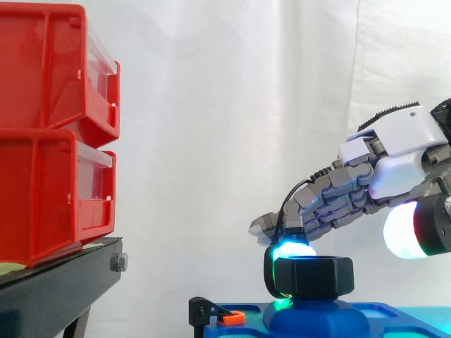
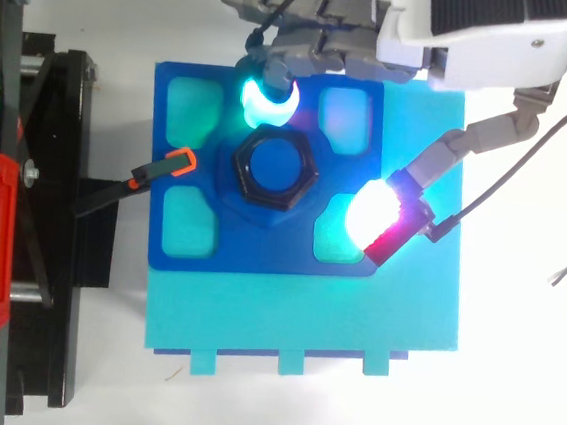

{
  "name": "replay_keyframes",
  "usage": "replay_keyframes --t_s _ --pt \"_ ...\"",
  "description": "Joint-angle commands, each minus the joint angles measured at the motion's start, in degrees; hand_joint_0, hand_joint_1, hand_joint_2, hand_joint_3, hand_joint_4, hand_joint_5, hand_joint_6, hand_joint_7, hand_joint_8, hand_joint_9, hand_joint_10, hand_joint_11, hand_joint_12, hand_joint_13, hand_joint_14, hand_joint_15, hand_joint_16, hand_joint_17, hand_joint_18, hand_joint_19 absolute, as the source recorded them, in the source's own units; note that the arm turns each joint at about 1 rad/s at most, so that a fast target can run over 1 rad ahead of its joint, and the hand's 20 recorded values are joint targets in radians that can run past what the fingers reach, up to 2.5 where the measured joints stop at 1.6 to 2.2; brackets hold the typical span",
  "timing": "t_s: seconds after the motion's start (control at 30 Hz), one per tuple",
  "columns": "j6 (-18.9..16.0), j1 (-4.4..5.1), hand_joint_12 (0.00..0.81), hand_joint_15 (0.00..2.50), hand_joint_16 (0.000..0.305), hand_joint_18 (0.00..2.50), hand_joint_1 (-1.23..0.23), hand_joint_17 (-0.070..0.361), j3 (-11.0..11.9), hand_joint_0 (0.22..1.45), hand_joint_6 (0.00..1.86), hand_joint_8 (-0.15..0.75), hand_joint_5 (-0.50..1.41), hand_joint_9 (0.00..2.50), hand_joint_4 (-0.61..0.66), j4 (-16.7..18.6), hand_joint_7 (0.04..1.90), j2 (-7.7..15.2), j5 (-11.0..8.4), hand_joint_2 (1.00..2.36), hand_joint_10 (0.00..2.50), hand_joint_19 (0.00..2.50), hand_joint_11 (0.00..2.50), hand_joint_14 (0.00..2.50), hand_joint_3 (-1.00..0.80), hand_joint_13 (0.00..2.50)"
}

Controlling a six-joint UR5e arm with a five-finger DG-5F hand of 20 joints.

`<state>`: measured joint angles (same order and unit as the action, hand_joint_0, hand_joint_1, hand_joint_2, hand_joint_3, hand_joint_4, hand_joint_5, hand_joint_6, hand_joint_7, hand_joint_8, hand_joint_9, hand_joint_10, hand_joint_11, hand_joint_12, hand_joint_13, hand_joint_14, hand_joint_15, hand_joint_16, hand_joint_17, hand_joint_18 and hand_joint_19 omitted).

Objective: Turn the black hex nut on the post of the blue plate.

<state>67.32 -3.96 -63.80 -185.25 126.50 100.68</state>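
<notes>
Hand (image 1: 402,151) comes in from the right, tilted down over the nut (image 1: 313,276). Not clamped: fingers loosely bent, thumb spread wide, nothing pinched. 1 fingertip (image 2: 269,101), glowing cyan-green, sits against the nut's far upper edge; in the side view it touches the top rim and throws green light down that side of the nut. Thumb pad (image 2: 369,213), glowing white and red, hangs to the nut's other side, near it but clear of it, over a cutout in the plate.

Nut is black, hex, and sits upright on the raised post at the middle of the blue plate (image 2: 259,255). Plate has 4 rounded cutouts around the post and lies on a lighter cyan board (image 2: 303,325).

Orange clip (image 2: 180,162) on a black arm touches the plate's edge on the side toward the stand. 2 red bins (image 1: 49,134) are stacked on the black stand (image 1: 56,289), well apart from the nut.
</notes>
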Motion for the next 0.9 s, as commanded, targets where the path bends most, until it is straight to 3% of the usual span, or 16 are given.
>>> replay_keyframes --t_s 0.0,0.17,0.43,0.87 --pt "0.0 0.0 0.379 0.0 0.053 0.0 -0.57 0.119 -0.01 0.38 0.5 0.204 -0.25 0.0 0.25 -0.11 1.0 -0.12 -0.04 1.0 0.0 0.0 0.0 0.0 -0.5 0.03" --pt "0.88 0.09 0.378 0.0 0.053 0.0 -0.58 0.119 0.07 0.39 0.5 0.205 -0.25 0.0 0.25 -0.55 1.0 -0.73 0.05 1.0 0.0 0.0 0.0 0.0 -0.5 0.03" --pt "5.19 0.44 0.376 0.0 0.053 0.0 -0.58 0.119 -0.01 0.39 0.5 0.205 -0.25 0.0 0.25 -2.22 1.0 -2.23 -0.13 1.0 0.0 0.0 0.0 0.0 -0.5 0.03" --pt "6.06 0.79 0.373 0.0 0.052 0.0 -0.59 0.117 -0.01 0.39 0.5 0.203 -0.25 0.0 0.25 -5.12 1.0 -2.75 -0.31 1.0 0.0 0.0 0.0 0.0 -0.5 0.03"
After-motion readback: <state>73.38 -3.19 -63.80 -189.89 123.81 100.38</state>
